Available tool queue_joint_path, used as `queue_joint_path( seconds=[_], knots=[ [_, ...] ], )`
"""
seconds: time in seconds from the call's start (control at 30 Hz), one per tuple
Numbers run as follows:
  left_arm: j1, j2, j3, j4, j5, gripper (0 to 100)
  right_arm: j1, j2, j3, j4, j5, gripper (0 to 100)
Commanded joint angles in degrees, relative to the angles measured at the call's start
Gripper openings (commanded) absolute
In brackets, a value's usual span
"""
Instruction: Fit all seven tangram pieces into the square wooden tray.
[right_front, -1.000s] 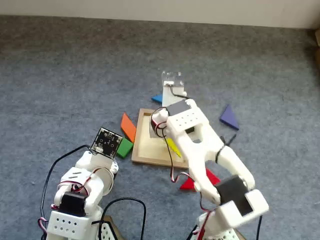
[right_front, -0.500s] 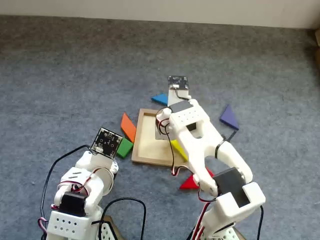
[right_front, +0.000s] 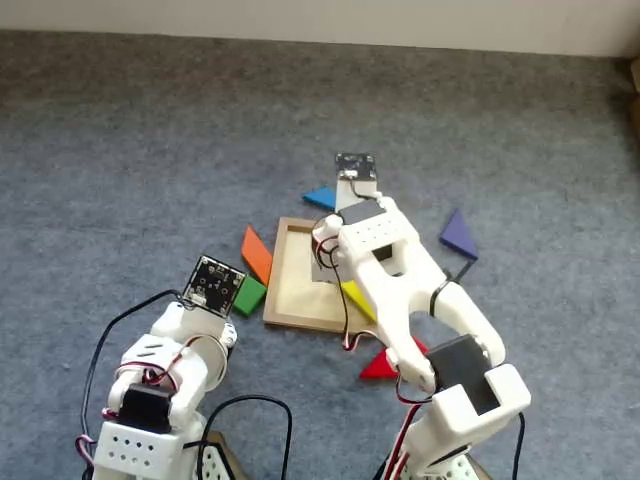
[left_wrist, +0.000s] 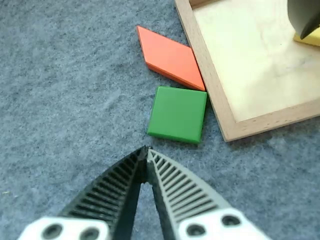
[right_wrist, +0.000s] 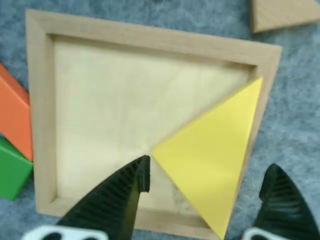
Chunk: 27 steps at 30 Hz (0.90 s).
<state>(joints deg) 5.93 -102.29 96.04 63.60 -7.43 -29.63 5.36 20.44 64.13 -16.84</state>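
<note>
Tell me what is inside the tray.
One yellow triangle lies in the tray, along one side; the rest of the floor is bare wood. The open right gripper hides a bit of floor near one edge.

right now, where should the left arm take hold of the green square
Probably from straight above, with the left gripper opened: pinch the green square across the edge nearest it and the opposite edge. It lies flat, and the tray crowds a third side.

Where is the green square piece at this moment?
In the high view the green square lies on the carpet outside the wooden tray, by its near left corner, next to the orange parallelogram and ahead of the left pincer.
</note>
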Motion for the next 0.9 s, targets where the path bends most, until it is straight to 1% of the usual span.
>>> queue_joint_path(
  seconds=[0.0, 0.07, 0.17, 0.27, 0.37, 0.47, 0.57, 0.77, 0.87],
  knots=[
    [-0.1, -0.9, 1.1, 0.2, 0.3, 1, -0.4, -1.2, -7.9, 8.2, 4.7, 29.7],
    [-0.1, -0.9, 1.1, 0.2, 0.3, 1, -0.1, -1.1, -11.1, 10.9, 5.4, 25.0],
    [-0.1, -0.9, 1.1, 0.2, 0.3, 1, 0.7, -1.1, -14.0, 12.0, 9.1, 19.0],
    [-0.1, -0.9, 1.1, 0.2, 0.3, 1, 1.5, -1.1, -12.4, 11.8, 12.9, 13.2],
    [-0.1, -0.9, 1.1, 0.2, 0.3, 1, 2.5, -0.7, -10.0, 11.2, 18.5, 6.4],
    [-0.1, -0.9, 1.1, 0.2, 0.3, 1, 3.1, -0.7, -6.5, 6.8, 20.0, 1.9],
    [-0.1, -0.9, 1.1, 0.2, 0.3, 1, 3.8, -0.7, -2.8, 1.8, 20.0, 1.7],
    [-0.1, -0.9, 1.1, 0.2, 0.3, 1, 3.8, -0.6, -1.0, 0.4, 20.0, 1.7],
    [-0.1, -0.9, 1.1, 0.2, 0.3, 1, 3.7, 0.0, -0.7, -2.2, 20.0, 1.7]
  ],
)
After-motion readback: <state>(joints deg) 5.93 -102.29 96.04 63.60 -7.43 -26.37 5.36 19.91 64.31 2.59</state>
